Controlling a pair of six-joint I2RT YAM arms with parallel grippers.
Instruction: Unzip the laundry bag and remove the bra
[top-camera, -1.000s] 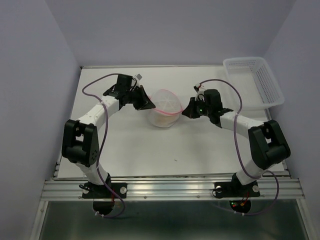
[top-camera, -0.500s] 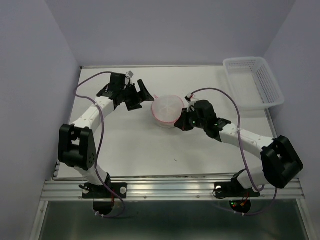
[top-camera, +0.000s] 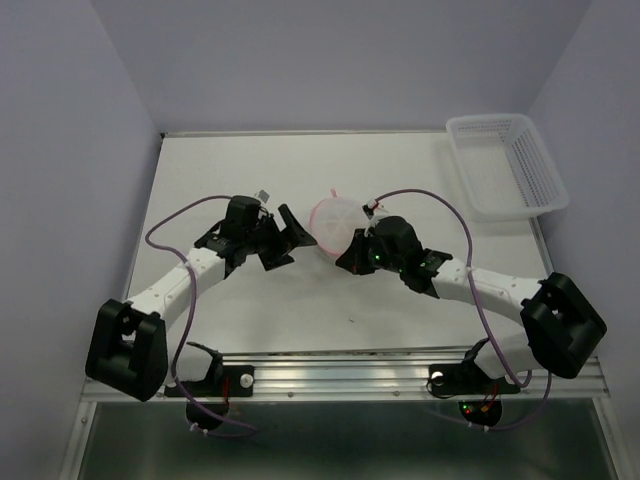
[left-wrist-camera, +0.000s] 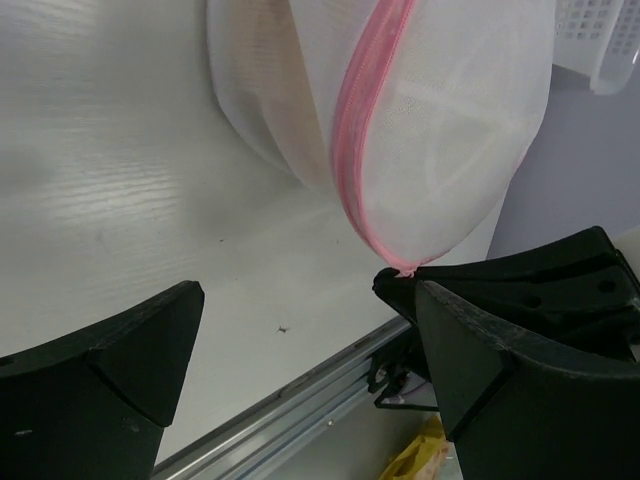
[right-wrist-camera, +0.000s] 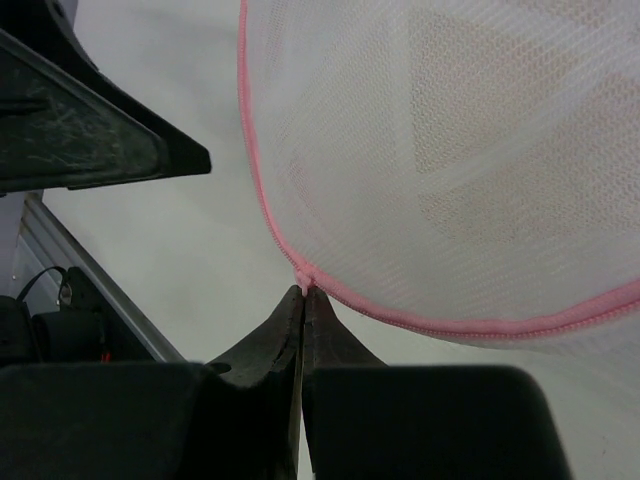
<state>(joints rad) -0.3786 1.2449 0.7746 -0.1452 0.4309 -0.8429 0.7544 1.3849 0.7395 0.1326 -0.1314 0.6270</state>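
**Laundry bag pinched at the zipper rim, bra inside**

The laundry bag stands on edge directly ahead of the right claw. Its pink zipper rim runs down the mesh to that claw's tips. The stretch of zipper that shows is closed. A beige shape shows through the white mesh above and to the right of the pinch point. It is probably the bra, though the mesh blurs its outline.

The right claw's two fingers are pressed together and clamp the pink rim at the bag's near edge. No gap shows between them in the right wrist view.

The left claw has its fingers spread wide apart and grips nothing. The bag lies ahead of its opening, slightly toward its right finger, and is not between the fingers. The tip of that finger sits just beside the right claw's pinch point.

The table lies beneath both claws. A white lattice basket sits at the table's far corner, well beyond the right claw and apart from the bag.
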